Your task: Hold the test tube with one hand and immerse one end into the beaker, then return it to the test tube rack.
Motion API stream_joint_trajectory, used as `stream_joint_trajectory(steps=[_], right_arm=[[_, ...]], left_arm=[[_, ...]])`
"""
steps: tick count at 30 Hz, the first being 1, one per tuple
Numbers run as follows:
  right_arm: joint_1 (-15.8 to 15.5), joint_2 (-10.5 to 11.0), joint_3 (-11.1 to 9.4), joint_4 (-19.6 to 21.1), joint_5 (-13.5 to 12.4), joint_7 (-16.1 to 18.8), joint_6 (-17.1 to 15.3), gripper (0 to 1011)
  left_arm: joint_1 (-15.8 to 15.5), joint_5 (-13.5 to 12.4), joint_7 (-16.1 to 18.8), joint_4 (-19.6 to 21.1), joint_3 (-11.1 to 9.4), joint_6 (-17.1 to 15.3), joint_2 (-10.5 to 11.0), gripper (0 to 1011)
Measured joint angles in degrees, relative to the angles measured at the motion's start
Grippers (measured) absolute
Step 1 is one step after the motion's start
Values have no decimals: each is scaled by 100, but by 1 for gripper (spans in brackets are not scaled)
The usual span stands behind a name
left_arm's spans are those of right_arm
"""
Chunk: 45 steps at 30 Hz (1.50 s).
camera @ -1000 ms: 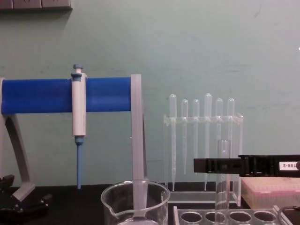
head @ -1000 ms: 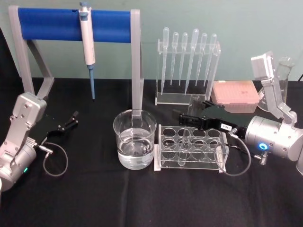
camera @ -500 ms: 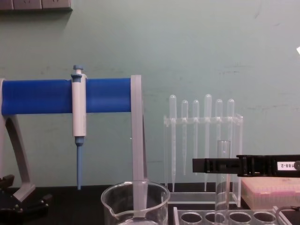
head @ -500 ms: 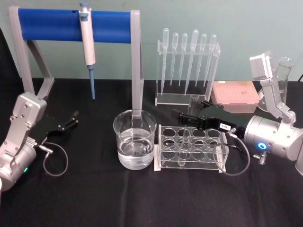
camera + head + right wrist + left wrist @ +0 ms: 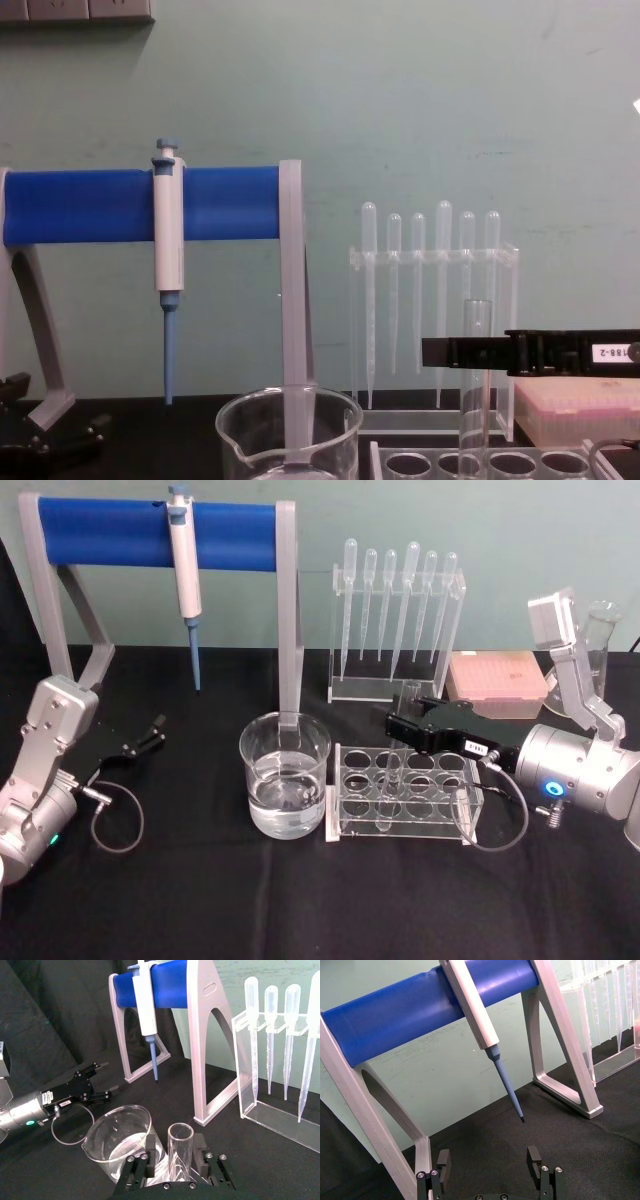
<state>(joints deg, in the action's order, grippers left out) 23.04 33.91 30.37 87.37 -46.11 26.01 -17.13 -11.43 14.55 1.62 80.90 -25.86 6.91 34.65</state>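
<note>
Your head view looks forward and down from above the near edge. It takes in the whole black surface [image 5: 300, 910] out to the far wall [image 5: 500, 520]. Your chest view sits low and looks level at that wall, with the blue bar [image 5: 100, 205] at left. Your left wrist view looks up at the same bar from close by. Your right wrist view looks left across the beaker [image 5: 117, 1132] toward it.

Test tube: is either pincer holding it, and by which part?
Neither yet. The right pincer straddles the test tube below its rim, tube standing in the rack; not yet gripped. The left pincer holds nothing.
</note>
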Motion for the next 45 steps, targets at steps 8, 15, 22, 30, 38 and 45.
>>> stream_joint_trajectory(steps=[8, 15, 22, 30, 38, 45], right_arm=[[0, 0, 0, 0, 2, 0, 0, 263], [0, 0, -1, 0, 2, 0, 1, 225], [0, 0, 0, 0, 2, 0, 1, 225], [-46, 67, -40, 163, 8, 32, 118, 225], [-160, 233, -155, 647, 145, 45, 440, 224], [-269, 320, -251, 989, 528, 8, 840, 224]], left_arm=[[0, 0, 0, 0, 0, 0, 0, 1000], [0, 0, 0, 0, 0, 0, 0, 1000], [0, 0, 0, 0, 0, 0, 0, 1000], [0, 0, 0, 0, 0, 0, 0, 1000], [0, 0, 0, 0, 0, 0, 0, 1000], [0, 0, 0, 0, 0, 0, 0, 1000]])
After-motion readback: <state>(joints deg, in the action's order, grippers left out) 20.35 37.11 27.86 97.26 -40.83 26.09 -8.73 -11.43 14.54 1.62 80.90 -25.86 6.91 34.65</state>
